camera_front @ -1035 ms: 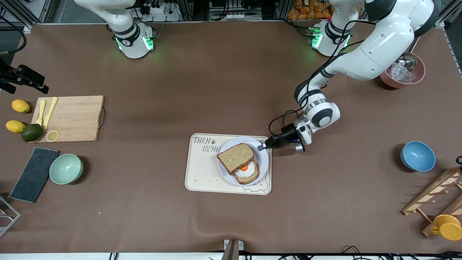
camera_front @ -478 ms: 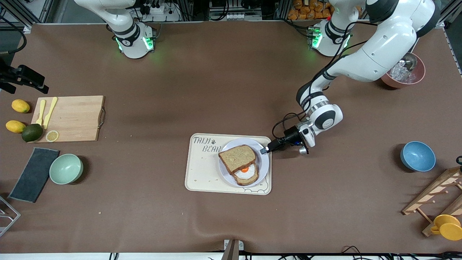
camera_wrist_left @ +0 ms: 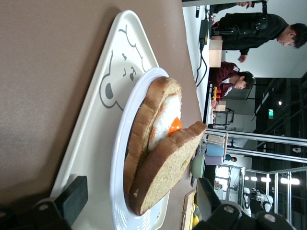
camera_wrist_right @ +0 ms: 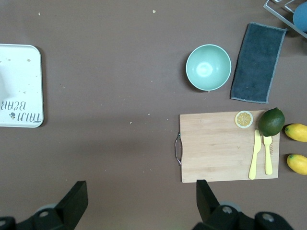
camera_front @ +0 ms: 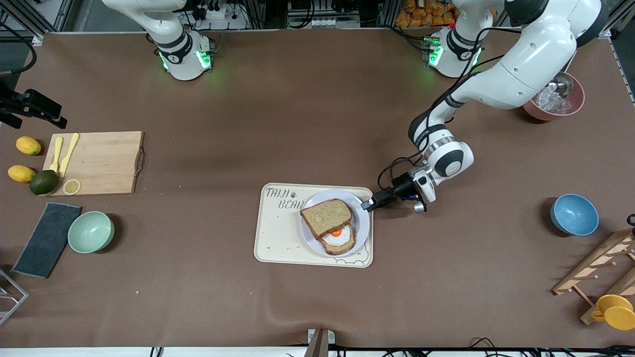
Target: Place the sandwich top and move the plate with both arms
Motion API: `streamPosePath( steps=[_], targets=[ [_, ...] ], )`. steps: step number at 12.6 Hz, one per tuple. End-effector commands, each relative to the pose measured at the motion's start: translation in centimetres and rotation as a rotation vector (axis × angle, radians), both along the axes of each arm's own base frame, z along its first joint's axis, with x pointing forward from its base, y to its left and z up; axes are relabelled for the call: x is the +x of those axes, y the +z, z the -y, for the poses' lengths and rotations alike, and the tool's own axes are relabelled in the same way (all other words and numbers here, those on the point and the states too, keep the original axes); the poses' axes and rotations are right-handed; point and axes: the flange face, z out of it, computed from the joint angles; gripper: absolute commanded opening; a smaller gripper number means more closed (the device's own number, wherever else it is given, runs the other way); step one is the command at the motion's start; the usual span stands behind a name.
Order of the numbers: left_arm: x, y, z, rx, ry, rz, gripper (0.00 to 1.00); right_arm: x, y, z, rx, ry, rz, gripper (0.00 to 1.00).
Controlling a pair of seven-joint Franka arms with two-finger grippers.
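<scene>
- Big brown table (camera_front: 297,124), two arm bases along the edge farthest from the front camera, shelving and clutter past that.
- Cream bear-print tray (camera_front: 278,238) in the middle, carrying the plate (camera_front: 362,218).
- On the plate: a bread slice with a fried egg (camera_front: 338,237), and the sandwich top (camera_front: 326,215) lying tilted over it, covering only part of the egg, yolk peeking out at the edge nearer the front camera.
- Mint-green bowl (camera_front: 91,231) toward the right arm's end, looks empty, beside a dark cloth (camera_front: 47,239).
- Blue bowl (camera_front: 574,214) toward the left arm's end, also looks empty.
- Pinkish bowl (camera_front: 555,101) near the left arm's base, holding clear ice-like chunks and something metal.
- Wooden cutting board (camera_front: 94,162) with two yellow utensils and a lemon slice on it; avocado on its corner, two lemons just beside it.
- Left gripper (camera_front: 371,203) low at the plate's rim on the left arm's side, fingers (camera_wrist_left: 74,199) spread wide, nothing pinched; sandwich top just in front of it, clear of both fingers.
- Right gripper (camera_wrist_right: 139,201) waiting up high over bare table near the cutting board, fingers apart, holding nothing.
</scene>
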Motion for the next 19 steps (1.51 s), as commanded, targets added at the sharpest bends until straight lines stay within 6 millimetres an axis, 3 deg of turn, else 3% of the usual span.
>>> streamPosePath(
  steps=[1, 5, 7, 10, 14, 19],
  targets=[
    [-0.9, 4.2, -0.3, 0.015, 0.044, -0.047, 1.00, -0.1, -0.1, 0.3, -0.016, -0.003, -0.008, 1.00],
    [-0.2, 9.9, -0.4, 0.096, 0.133, -0.105, 1.00, -0.2, -0.1, 0.3, -0.016, -0.004, -0.012, 1.00],
    [0.3, 11.1, -1.0, 0.167, 0.137, -0.071, 1.00, -0.2, 0.0, 0.2, -0.016, -0.003, -0.011, 1.00],
    [2.2, 11.3, -3.6, 0.345, 0.021, 0.056, 1.00, -0.2, 0.0, 0.2, -0.016, -0.007, -0.011, 1.00],
    [6.0, 10.4, -9.6, 0.572, -0.063, 0.189, 1.00, -0.2, -0.1, 0.2, -0.016, -0.009, -0.012, 1.00],
    [9.1, 10.7, -19.1, 0.869, -0.216, 0.336, 1.00, -0.2, -0.2, 0.2, -0.014, -0.009, -0.015, 1.00]
  ],
)
